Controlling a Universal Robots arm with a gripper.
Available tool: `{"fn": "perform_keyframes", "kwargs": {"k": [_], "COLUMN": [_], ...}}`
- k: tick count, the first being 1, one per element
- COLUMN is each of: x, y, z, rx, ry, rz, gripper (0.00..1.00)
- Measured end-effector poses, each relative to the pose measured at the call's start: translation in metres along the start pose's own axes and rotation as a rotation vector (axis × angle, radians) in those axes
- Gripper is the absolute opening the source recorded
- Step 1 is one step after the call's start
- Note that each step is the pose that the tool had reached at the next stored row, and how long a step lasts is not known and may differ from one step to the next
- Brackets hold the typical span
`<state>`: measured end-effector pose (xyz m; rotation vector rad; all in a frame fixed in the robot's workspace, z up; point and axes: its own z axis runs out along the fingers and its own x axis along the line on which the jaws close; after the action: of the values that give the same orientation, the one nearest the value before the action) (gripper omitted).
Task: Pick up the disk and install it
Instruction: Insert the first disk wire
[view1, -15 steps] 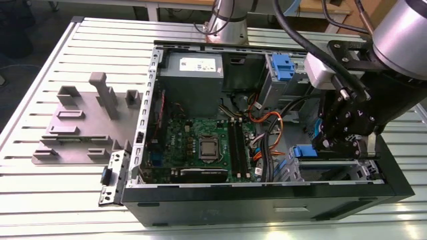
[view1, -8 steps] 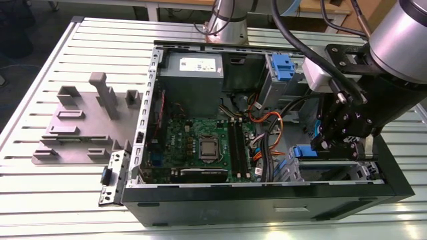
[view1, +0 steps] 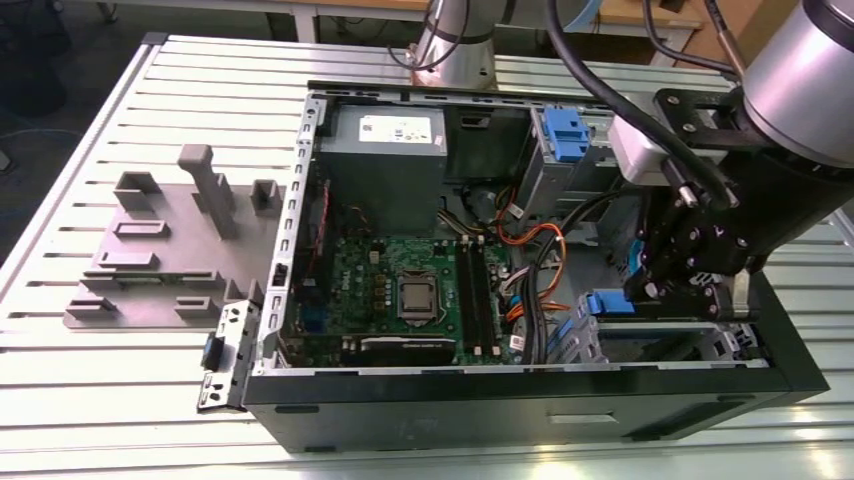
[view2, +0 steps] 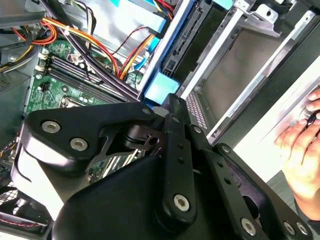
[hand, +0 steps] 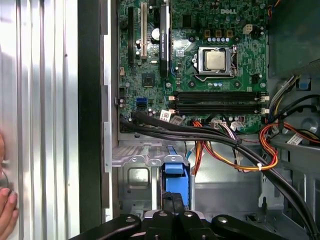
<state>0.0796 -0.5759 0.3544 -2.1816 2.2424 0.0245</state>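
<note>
The disk (view1: 607, 302) stands edge-on in the drive cage at the front corner of the open computer case, on the exterior view's right. Only its blue carrier end shows. In the first wrist view the blue carrier (hand: 175, 175) runs out from beneath the black fingers toward the metal cage (hand: 137, 180). In the second wrist view its light blue end (view2: 161, 87) sits just past the fingertip. My gripper (view1: 646, 298) (hand: 173, 204) (view2: 171, 106) reaches down into the case, fingers close together and shut, their tips at the carrier.
The motherboard (view1: 400, 290), a grey power supply (view1: 387, 140) and orange and black cables (hand: 235, 150) crowd the case beside the cage. Another blue carrier (view1: 566, 135) sits at the back. A grey fixture (view1: 174, 240) lies on the table. A hand (view2: 300, 150) rests outside the case.
</note>
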Motion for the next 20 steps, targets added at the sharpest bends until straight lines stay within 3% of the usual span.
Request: {"fn": "perform_keyframes", "kwargs": {"k": [20], "x": [-0.0007], "y": [-0.0260], "z": [0.0006], "rx": [-0.0026], "ry": [0.0001], "rz": [0.000], "gripper": [0.11]}}
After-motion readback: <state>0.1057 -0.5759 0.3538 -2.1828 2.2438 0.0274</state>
